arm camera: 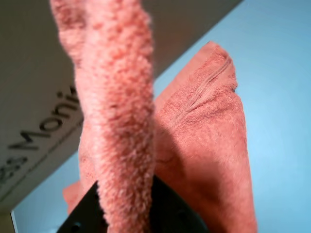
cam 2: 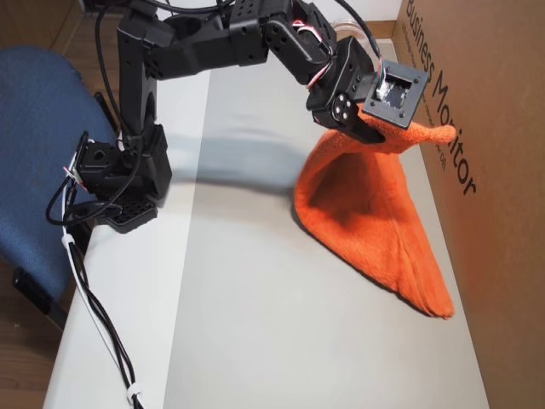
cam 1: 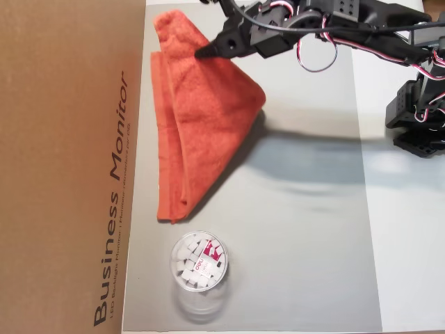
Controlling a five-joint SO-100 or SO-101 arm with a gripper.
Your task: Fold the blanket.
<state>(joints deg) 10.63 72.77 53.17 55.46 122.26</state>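
The orange-red blanket lies partly folded on the grey mat, with one part pulled up into a tent. My gripper is shut on that raised part near the blanket's far end. In the other overhead view the gripper holds the cloth up, and the blanket hangs down in a cone to the mat. The wrist view shows a thick fuzzy strip of blanket running up from between the black fingers, and the rest of the cloth lies below.
A brown "Business Monitor" cardboard box stands right beside the blanket, also seen as the box in the other overhead view. A clear round tub of white pieces sits beyond the blanket's lower end. The arm's base and a blue chair are to the left.
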